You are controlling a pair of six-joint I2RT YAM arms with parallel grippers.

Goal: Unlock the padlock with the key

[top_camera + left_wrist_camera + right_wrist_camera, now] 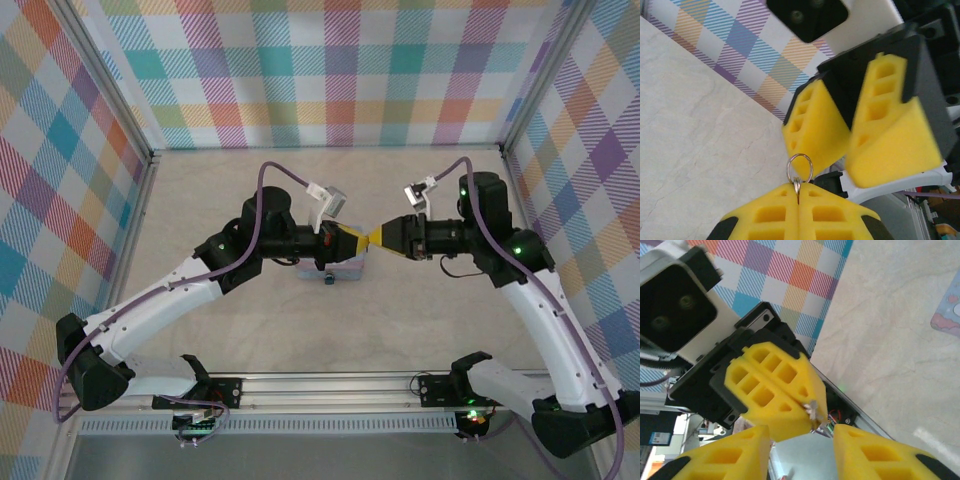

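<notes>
- The left gripper (pixel 358 240) is hovering above the middle of the bench (pixel 250 330), its yellow foam jaws clenching the key (pixel 797 186).
- In the left wrist view the two pads are pressing flat against each other, and only a thin sliver of the key's metal is poking out of the seam between them.
- The key's round wire ring (pixel 800 155) is standing up free just past the tips of those jaws, touching nothing else.
- The right gripper (pixel 378 238) is facing the left one tip to tip, very near it at the same height.
- Its jaws are standing apart, released and gripping nothing. In the left wrist view a clear gap is showing between its two yellow pads, which are sitting just beyond the ring without touching it.
- In the right wrist view the right arm's own pads are spreading to either side at the bottom of the picture. The closed left jaws are pointing down into the space between them, a small bit of metal glinting at their tip.
- A pale blue and pink thing (pixel 345 270) is lying flat on the bench directly under the left gripper, with a small dark part at its near edge. Whether this is the padlock is not clear from these views.
- Both arms are reaching inward from their bases at the near rail, bending at the elbow.
- Checked walls (pixel 330 70) are enclosing the bench on three sides.
</notes>
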